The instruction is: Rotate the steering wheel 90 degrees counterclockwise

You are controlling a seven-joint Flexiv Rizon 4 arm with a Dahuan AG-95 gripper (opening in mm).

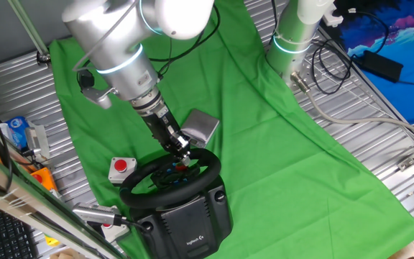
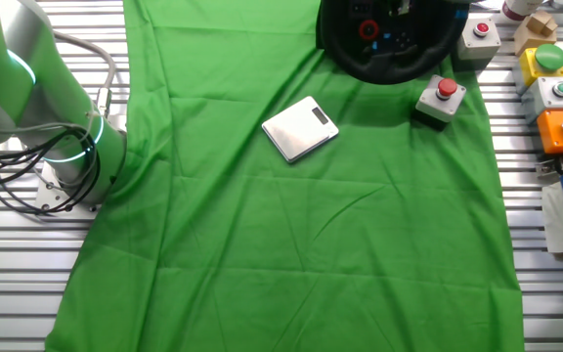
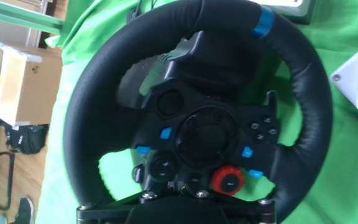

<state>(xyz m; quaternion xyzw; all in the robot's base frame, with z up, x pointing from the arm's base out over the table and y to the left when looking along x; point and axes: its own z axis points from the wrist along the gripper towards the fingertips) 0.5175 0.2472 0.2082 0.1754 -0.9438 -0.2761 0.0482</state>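
The steering wheel [image 1: 136,180] is black and round and sits on a bulky black base [image 1: 192,224] with a white logo at the near table edge. My gripper [image 1: 184,152] is near the wheel's hub, pointing down at it. It is not holding the rim. In the hand view the wheel [image 3: 82,124] fills the frame, with blue hub buttons, a red dial [image 3: 227,180] and a blue rim mark [image 3: 263,22] at the upper right. The gripper's black body [image 3: 179,210] hides the lower rim. The other fixed view shows the wheel [image 2: 379,70] at the top edge.
A grey metal box [image 1: 201,128] lies on the green cloth just behind the wheel, also in the other fixed view [image 2: 300,128]. A red push-button on a white box [image 1: 121,167] stands left of the wheel. Several button boxes [image 2: 555,93] line the table's side.
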